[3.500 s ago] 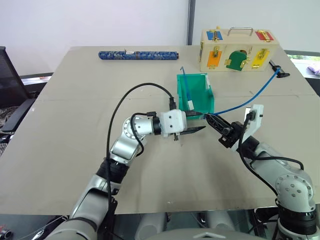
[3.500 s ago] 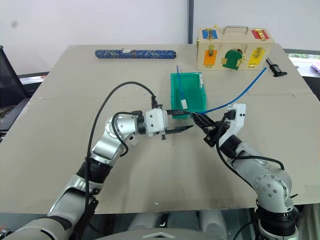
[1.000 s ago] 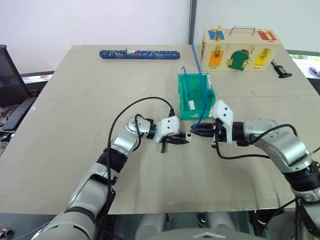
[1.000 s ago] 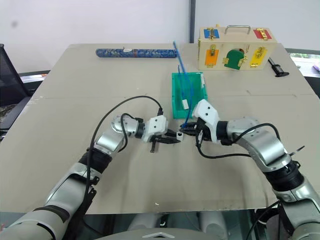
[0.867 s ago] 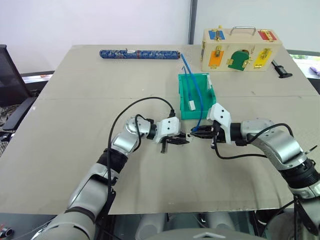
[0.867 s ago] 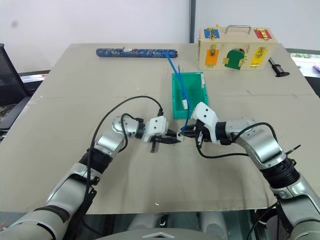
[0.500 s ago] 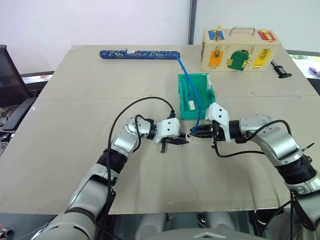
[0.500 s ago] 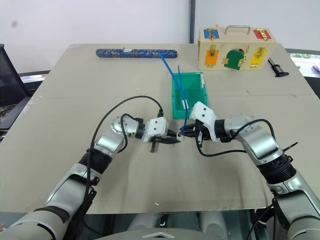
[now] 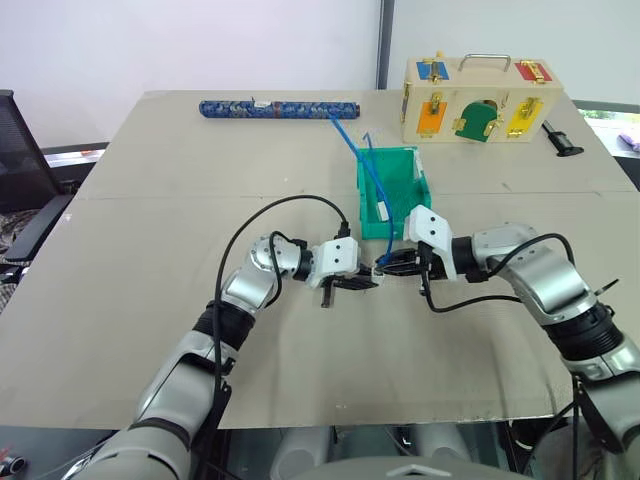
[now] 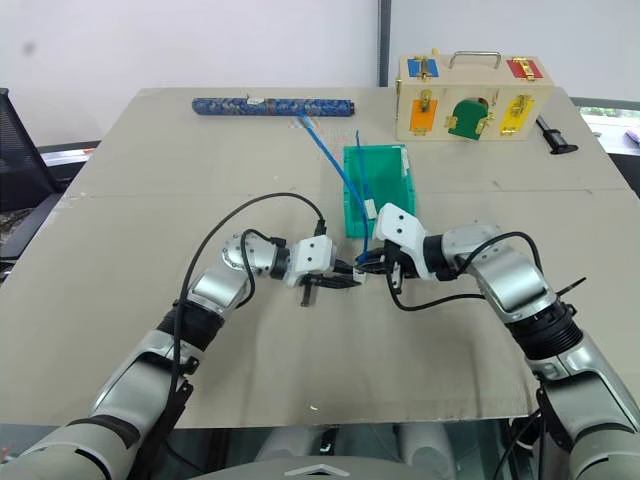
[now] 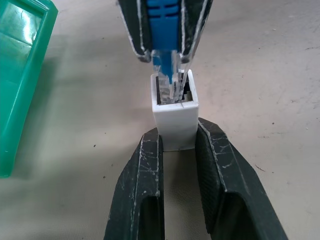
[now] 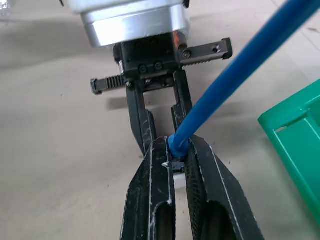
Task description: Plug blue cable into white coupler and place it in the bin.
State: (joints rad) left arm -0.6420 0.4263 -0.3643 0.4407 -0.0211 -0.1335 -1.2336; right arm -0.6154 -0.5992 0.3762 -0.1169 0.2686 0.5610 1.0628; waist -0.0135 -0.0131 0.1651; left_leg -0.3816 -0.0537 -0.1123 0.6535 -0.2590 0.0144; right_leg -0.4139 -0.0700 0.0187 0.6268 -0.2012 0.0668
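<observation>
A beige table (image 9: 150,300) carries the bin (image 9: 388,190) just beyond the right gripper (image 9: 385,266), a patterned blue roll (image 9: 277,108) and a wooden box (image 9: 484,98) farther off.

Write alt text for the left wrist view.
The left end effector grips the white coupler while the blue cable, pinched in the right end effector, has its clear plug tip entering the coupler's socket. Tan tabletop lies behind, with an edge of the green bin beside.

teal-green plastic bin (image 11: 22,75) cut off by frame edge; clear plug tip of thin blue cable (image 11: 167,82) partly hidden inside small white plastic coupler (image 11: 175,120).
</observation>
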